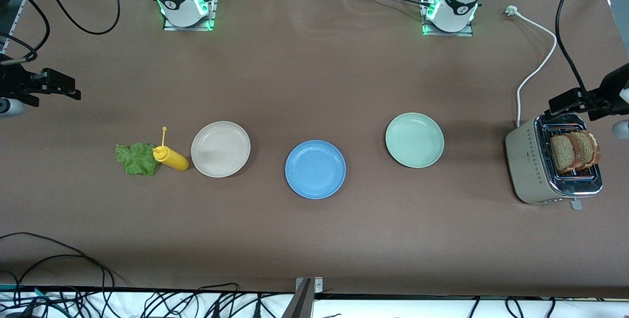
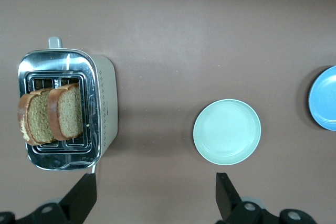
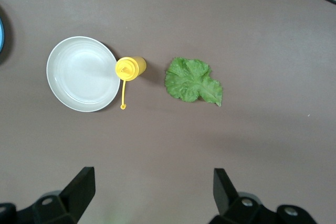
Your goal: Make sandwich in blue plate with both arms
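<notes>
Brown table: the blue plate (image 1: pixel 315 169) sits empty, well apart from both. Left gripper (image 2: pixel 152 203) hangs wide near the toaster's (image 2: pixel 102 108) bread (image 2: pixel 52 116); right gripper (image 3: pixel 152 198) hangs wide near the lettuce (image 3: pixel 191 81), each seemingly staged to fetch.

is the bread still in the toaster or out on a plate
In the toaster: both bread slices stand upright in the slots of the toaster, and the blue plate is bare.

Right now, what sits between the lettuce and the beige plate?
In the front view, only the yellow squeeze bottle, beside the lettuce leaf and just short of the beige plate. The right wrist view shows it too.
</notes>
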You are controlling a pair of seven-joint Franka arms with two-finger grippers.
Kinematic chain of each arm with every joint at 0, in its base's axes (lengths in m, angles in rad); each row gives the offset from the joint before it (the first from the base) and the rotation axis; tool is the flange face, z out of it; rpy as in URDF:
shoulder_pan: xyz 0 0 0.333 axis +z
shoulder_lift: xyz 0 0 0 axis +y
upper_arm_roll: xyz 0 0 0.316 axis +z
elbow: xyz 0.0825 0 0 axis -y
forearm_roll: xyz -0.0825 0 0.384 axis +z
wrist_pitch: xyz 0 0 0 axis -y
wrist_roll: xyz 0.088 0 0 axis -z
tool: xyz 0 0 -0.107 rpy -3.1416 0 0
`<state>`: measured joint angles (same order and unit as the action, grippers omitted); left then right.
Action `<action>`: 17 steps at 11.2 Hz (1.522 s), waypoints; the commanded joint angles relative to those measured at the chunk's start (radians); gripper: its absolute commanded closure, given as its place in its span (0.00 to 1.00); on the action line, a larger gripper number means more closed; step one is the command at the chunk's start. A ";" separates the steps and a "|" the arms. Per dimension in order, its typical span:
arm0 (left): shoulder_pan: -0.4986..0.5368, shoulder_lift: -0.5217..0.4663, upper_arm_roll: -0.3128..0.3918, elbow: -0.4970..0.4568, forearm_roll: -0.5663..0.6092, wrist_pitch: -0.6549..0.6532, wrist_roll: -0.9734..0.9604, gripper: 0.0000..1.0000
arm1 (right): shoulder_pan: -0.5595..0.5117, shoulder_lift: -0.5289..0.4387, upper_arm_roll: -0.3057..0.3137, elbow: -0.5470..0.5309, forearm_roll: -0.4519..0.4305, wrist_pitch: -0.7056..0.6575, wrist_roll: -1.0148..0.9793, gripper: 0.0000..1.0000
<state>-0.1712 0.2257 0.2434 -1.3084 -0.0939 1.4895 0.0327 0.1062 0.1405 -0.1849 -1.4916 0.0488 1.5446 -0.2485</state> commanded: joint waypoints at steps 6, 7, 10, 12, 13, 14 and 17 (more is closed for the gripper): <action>0.189 -0.264 -0.274 -0.351 0.025 0.173 -0.002 0.00 | 0.004 -0.007 -0.005 -0.009 -0.012 -0.001 -0.009 0.00; 0.194 -0.261 -0.277 -0.350 0.033 0.173 -0.001 0.00 | 0.004 -0.006 -0.005 -0.009 -0.013 -0.001 -0.011 0.00; 0.196 -0.261 -0.280 -0.348 0.089 0.183 0.004 0.00 | 0.003 -0.006 -0.005 -0.009 -0.012 -0.001 -0.012 0.00; 0.194 -0.263 -0.280 -0.348 0.089 0.183 0.009 0.00 | 0.003 -0.006 -0.005 -0.009 -0.010 -0.001 -0.012 0.00; 0.196 -0.263 -0.280 -0.348 0.091 0.178 0.009 0.00 | 0.003 -0.006 -0.005 -0.009 -0.015 -0.001 -0.011 0.00; 0.196 -0.261 -0.280 -0.348 0.092 0.178 0.010 0.00 | 0.004 -0.007 -0.005 -0.009 -0.017 -0.003 0.003 0.00; 0.194 -0.252 -0.279 -0.347 0.092 0.178 0.009 0.00 | 0.009 -0.015 0.001 -0.009 -0.010 -0.014 0.063 0.00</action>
<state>0.0087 -0.0074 -0.0205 -1.6292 -0.0249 1.6533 0.0291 0.1060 0.1415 -0.1859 -1.4936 0.0482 1.5429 -0.2411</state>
